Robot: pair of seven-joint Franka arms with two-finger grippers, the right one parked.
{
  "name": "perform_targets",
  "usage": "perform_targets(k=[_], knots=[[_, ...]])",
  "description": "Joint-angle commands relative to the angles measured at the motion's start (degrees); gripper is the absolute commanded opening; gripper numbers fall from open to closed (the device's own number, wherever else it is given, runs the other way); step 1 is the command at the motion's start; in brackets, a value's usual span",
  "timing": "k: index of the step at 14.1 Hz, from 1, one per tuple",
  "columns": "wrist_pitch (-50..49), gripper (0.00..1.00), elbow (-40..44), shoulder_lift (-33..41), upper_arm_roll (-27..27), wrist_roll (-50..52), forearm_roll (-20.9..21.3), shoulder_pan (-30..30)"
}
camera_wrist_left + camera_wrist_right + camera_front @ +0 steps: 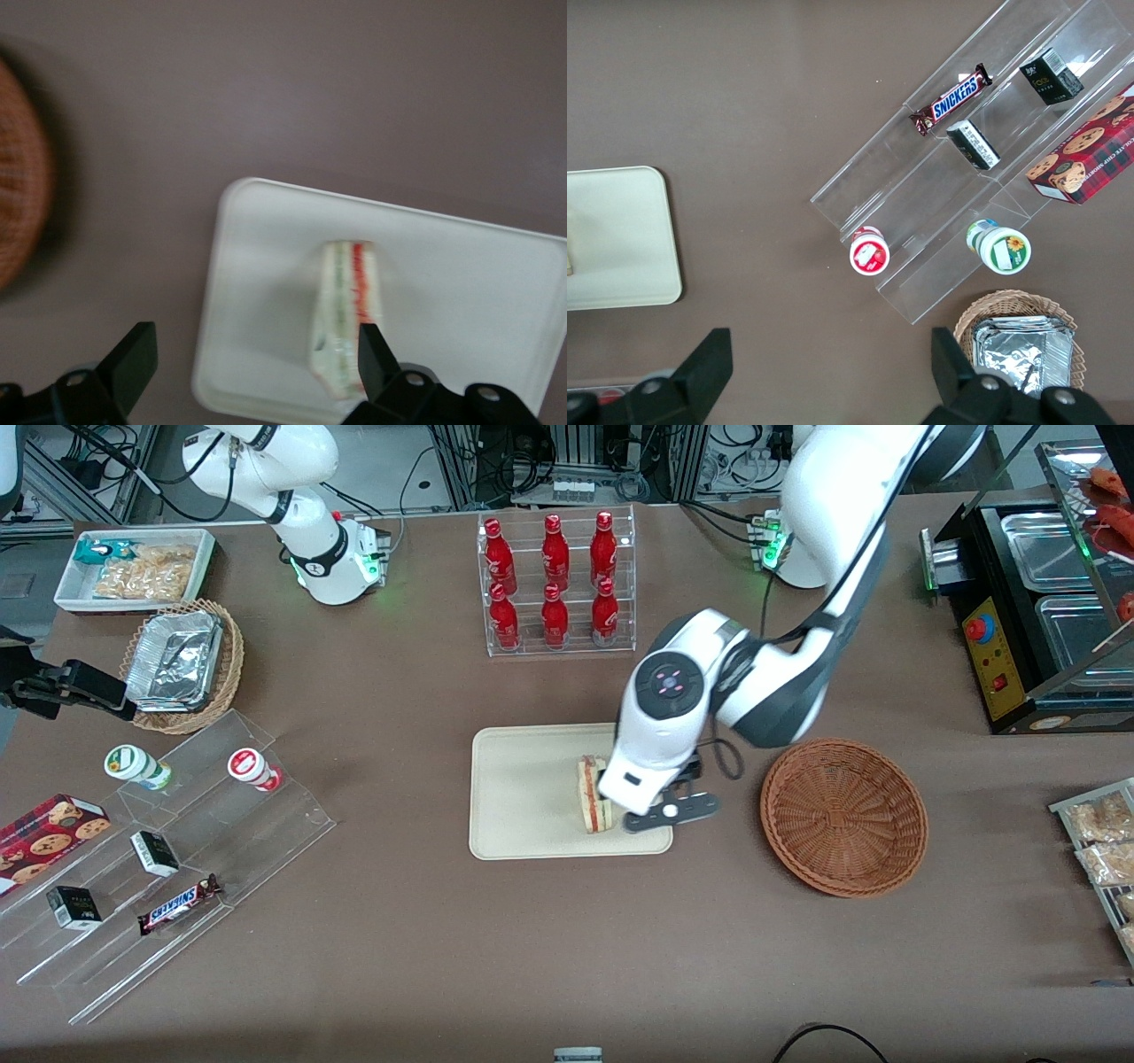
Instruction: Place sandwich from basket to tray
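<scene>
Gripper point(252, 367) spread wide above the tray point(443, 257), pinching nothing. One black finger point(133, 363) out over bare brown table point(354, 88) just off the tray's rim. The other finger point(372, 363) overlapping the near end of the sandwich point(345, 310); not touching it, only well above it.

Sandwich resting on the tray, on the part nearest the basket point(843, 815), cut edge upward, red and green filling stripes running along it. Not in the basket.

Seen only from the wrist camera: the gap between the fingers and both fingertips. In the front view, fingers hidden under the white wrist and black hand of the arm point(673, 717), which also covers one corner of the tray and stands right beside the sandwich. Seen only from the front: the whole round of the basket, nothing visible in it, lying just beside the tray toward the working arm's end of the table. From the wrist, only a blurred reddish-brown arc of it, cut off at the frame.

Farther from the front camera than the tray, a clear rack of red bottles point(556, 584). Toward the parked arm's end, a clear stepped shelf point(177, 850) with a chocolate bar point(179, 903), small boxes and two round tubs, plus a tan wicker basket of foil containers point(182, 664). In the parked arm's wrist view, the same shelf shown plainly, but only one end of the tray, cut off at the edge.
</scene>
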State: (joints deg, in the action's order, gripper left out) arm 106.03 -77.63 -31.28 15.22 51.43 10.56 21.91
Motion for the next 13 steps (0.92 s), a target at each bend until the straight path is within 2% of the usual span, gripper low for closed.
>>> perform_targets(k=[1, 4, 6, 7, 13], knots=[[-7.7, 1.0, -3.0, 7.2, -0.4, -7.4, 0.4, -4.7], [-15.1, 1.0, -3.2, 11.8, -0.3, -16.5, -0.8, -10.8], [-17.1, 1.0, -5.0, 15.8, -0.3, -21.4, -5.0, -14.9], [-18.7, 1.0, -6.6, 18.1, -0.3, -23.6, -5.8, -16.6], [-24.7, 1.0, -10.5, 26.0, -0.5, -26.7, -5.6, -23.9]])
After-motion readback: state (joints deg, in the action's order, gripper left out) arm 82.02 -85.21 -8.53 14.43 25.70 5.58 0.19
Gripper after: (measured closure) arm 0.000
